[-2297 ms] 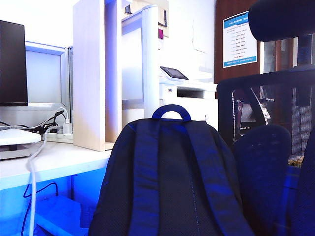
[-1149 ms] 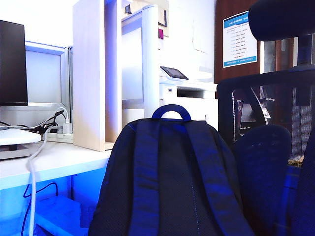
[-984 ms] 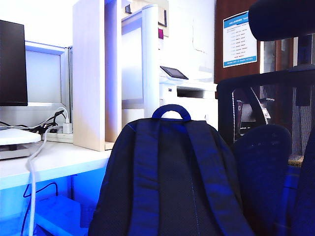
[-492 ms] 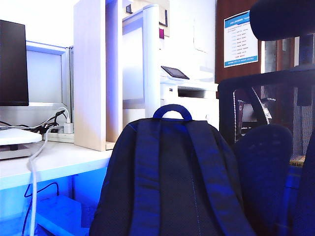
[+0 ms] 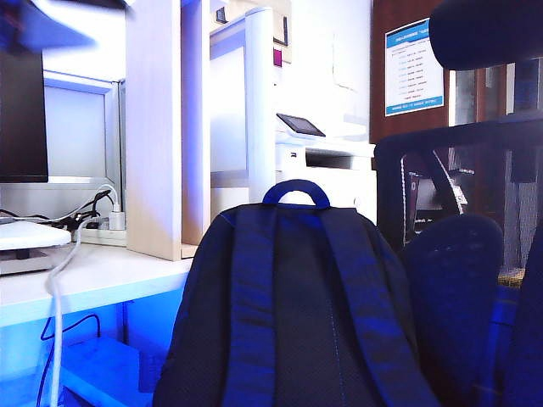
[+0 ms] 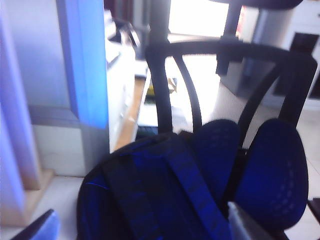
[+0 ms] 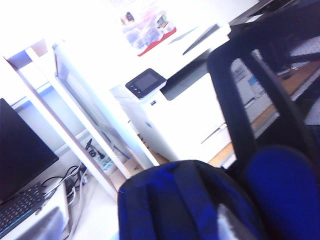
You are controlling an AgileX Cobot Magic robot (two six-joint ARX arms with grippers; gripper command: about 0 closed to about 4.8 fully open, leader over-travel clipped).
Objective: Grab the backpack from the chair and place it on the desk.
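The backpack [image 5: 293,305] stands upright on the chair [image 5: 462,212], its padded straps and mesh back facing the exterior camera, its blue top loop [image 5: 295,191] at the top. It leans against the chair's dark blue cushion [image 5: 454,288]; the white desk [image 5: 93,284] lies just beside it, bare of the bag.

The left gripper [image 6: 140,227] hangs above the backpack and short of it, touching nothing. Its two fingertips [image 6: 35,227] show only as pale blurred wedges at the frame's edge, set wide apart, with the backpack's straps [image 6: 190,190] below and between them and the chair's mesh back beyond.

The right gripper [image 7: 135,227] also sits above and short of the backpack, apart from it. What seem to be its fingertips [image 7: 230,225] are faint smears, so the spread is hard to read; they look well apart. Beyond this gripper stand the white printer [image 7: 170,110] and, off to one side, the dark monitor [image 7: 20,150].
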